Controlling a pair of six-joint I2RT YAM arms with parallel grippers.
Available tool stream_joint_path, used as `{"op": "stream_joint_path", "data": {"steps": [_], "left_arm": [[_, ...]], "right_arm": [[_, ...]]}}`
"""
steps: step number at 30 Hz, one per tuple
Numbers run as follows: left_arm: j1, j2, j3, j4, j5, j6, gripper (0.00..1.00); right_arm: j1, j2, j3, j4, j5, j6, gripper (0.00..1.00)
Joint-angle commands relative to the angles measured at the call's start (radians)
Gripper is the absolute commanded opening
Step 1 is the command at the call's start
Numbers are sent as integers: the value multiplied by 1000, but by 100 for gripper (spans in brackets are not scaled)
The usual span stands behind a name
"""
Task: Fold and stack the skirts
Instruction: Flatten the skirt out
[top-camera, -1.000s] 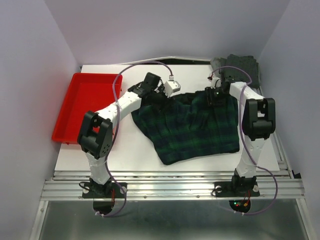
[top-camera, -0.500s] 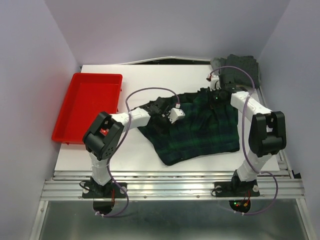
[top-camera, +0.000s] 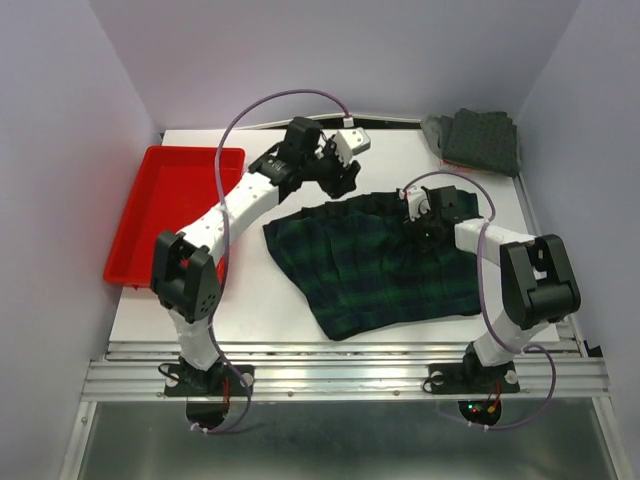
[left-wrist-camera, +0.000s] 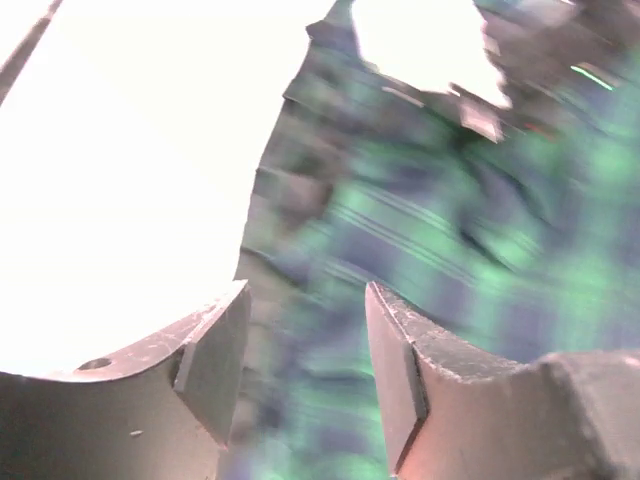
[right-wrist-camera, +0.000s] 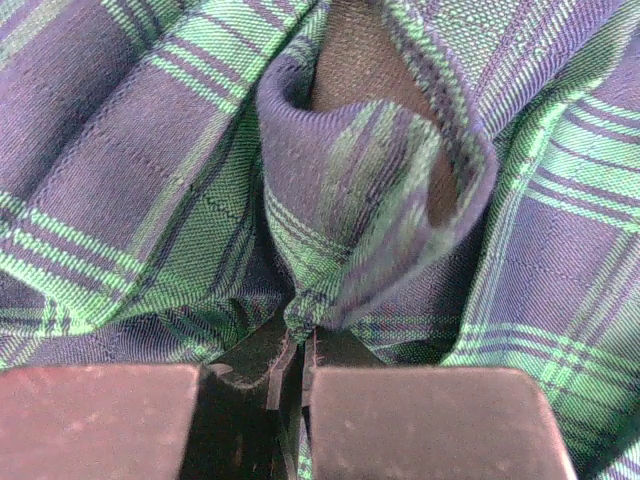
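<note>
The dark green-navy plaid skirt (top-camera: 375, 265) lies spread on the white table (top-camera: 270, 300), filling the middle. My right gripper (top-camera: 428, 222) rests on its upper right part. In the right wrist view that gripper (right-wrist-camera: 300, 345) is shut on a pinched-up fold of the plaid skirt (right-wrist-camera: 370, 170). Above the skirt's far left edge my left gripper (top-camera: 336, 176) hangs raised. Its jaws (left-wrist-camera: 305, 350) stand open and empty in the blurred left wrist view, with plaid skirt (left-wrist-camera: 430, 250) below. A folded dark charcoal dotted skirt (top-camera: 482, 140) lies at the back right corner.
A red plastic tray (top-camera: 175, 210) stands along the table's left side. Purple cables loop above both arms. White walls close in the table at the back and on both sides.
My left gripper has opened, let go of the plaid skirt and lifted back to its far left edge. The right gripper has moved nearer with a fold of cloth, and the skirt lies flatter.
</note>
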Motion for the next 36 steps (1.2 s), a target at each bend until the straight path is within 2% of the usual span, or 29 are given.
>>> {"op": "stream_joint_path", "data": {"steps": [1,4,13,16,17,19,22,25,26,29,31,32,33,34,36], "left_arm": [[21,204,133,-45,-24,-13,61],[26,302,222,-122,100,11,62],[23,401,216,-185,269,41,63],[15,392,192,-183,291,51,39],[13,381,179,-174,285,53,19],[1,303,100,-88,230,41,0],[-39,184,-86,79,106,76,0],[-187,36,-318,180,-161,195,0],[-187,19,-319,205,-210,217,0],[-307,-4,-524,315,-400,288,0],[-387,4,-587,409,-496,308,0],[-410,23,-633,467,-593,323,0],[-430,34,-649,492,-626,327,5],[-456,54,-660,509,-675,328,16],[-464,56,-660,516,-676,305,30]], "right_arm": [[16,-39,-88,179,49,-20,1],[16,-50,-79,187,68,2,1],[16,-123,-103,187,65,20,1],[16,-129,-103,178,61,26,1],[16,-131,-102,175,62,29,1],[16,-139,-95,162,65,35,3],[16,-158,-94,139,75,42,4],[16,-178,-115,123,76,49,4],[16,-182,-123,121,81,51,4],[16,-186,-141,118,105,65,2],[16,-186,-149,115,113,63,2],[16,-188,-151,112,110,63,1],[16,-189,-158,113,102,60,1],[16,-192,-161,113,96,49,1],[16,-195,-178,116,87,34,1]]}}
